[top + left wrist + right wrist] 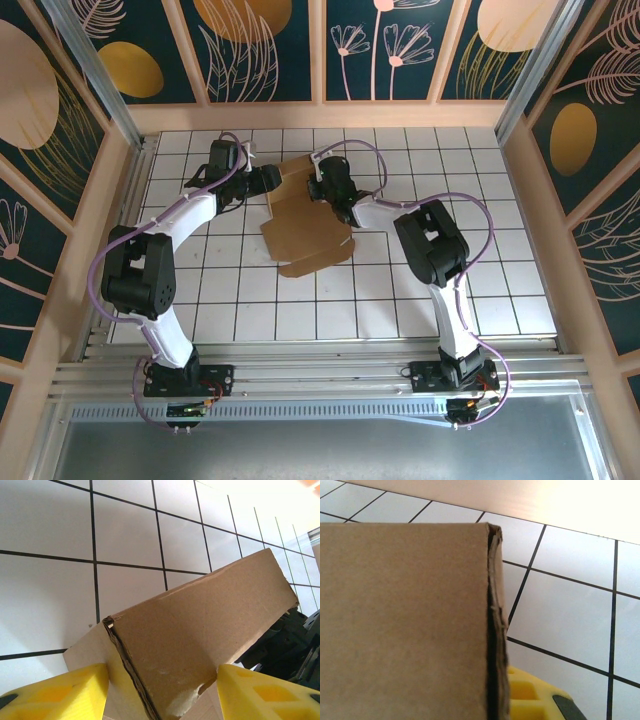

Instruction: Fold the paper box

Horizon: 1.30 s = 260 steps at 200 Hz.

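We are working at the far side of the paper box (305,222), which is lying partly folded near the middle of the tiled table (480,290), its near flaps flat and its far panel standing up between the two arms. Our left gripper (268,180) is straddling that raised panel with its jaws wide, a yellow finger (55,695) on each side of the cardboard. Our right gripper (324,188) is sitting at the panel's other end, but the board is hiding all but one finger (527,699), though its jaws are nearly shut. We are judging the sheet light, stiff across its panels, willing at the creases, liable to slide on smooth tiles and easily crushed at its ragged edges. We are favouring a hold on the raised panel close to its fold line, one gripper at each end.
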Each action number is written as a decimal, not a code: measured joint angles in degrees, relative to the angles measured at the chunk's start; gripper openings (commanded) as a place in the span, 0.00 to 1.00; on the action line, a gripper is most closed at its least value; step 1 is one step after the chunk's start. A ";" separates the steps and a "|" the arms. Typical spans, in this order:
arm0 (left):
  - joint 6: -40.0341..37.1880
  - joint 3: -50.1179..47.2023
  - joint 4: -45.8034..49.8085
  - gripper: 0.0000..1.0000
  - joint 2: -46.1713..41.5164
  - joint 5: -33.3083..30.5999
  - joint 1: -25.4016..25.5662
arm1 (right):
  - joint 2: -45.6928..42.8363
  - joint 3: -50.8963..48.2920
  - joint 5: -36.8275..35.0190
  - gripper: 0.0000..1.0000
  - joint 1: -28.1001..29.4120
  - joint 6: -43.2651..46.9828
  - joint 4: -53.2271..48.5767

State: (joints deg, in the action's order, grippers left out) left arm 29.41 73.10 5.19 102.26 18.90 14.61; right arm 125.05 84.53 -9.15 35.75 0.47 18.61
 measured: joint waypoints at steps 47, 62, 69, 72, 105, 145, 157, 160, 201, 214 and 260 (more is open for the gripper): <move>0.00 0.02 -0.02 0.59 0.00 0.22 0.13 | 1.88 -0.07 -0.13 0.24 0.17 -4.13 -0.31; 0.00 0.04 0.00 0.59 0.00 0.20 0.13 | 1.88 -0.13 0.72 0.22 0.15 -5.20 -0.28; 0.00 0.04 0.00 0.59 0.00 0.17 0.13 | 1.88 -0.37 1.11 0.16 0.13 -5.44 0.17; 0.00 0.04 0.00 0.59 0.00 0.13 0.13 | 1.88 -0.55 1.14 0.13 0.13 -5.70 0.50; 0.00 0.09 -0.15 0.59 0.00 0.24 0.13 | 1.25 -4.39 1.18 0.00 -0.15 -6.73 6.16; -0.39 0.39 -0.13 0.73 -0.74 1.68 0.35 | -1.60 -8.17 1.90 0.00 -0.15 -7.28 6.43; -0.39 0.35 0.02 0.77 -2.12 1.90 0.39 | -2.86 -8.70 3.06 0.00 -0.15 -7.74 4.33; -0.28 0.33 0.02 0.77 -2.71 1.86 0.42 | -3.21 -8.83 3.39 0.00 -0.17 -7.93 3.69; -0.50 0.20 -0.46 0.85 -15.23 -0.11 0.61 | -10.45 -9.79 12.22 0.00 -2.32 -14.47 -8.22; -0.83 -0.46 -1.66 0.87 -19.74 -1.09 0.61 | -13.18 -9.79 16.61 0.00 -4.31 -17.35 -12.74; -1.97 -6.78 -6.10 0.87 -29.35 -4.28 0.61 | -18.45 -10.71 28.72 0.00 -14.80 -28.39 -29.51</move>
State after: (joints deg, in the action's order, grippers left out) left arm 27.44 66.32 -0.91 72.90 14.61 15.22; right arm 106.61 73.82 19.57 20.95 -27.92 -10.90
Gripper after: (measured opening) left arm 0.871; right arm 0.074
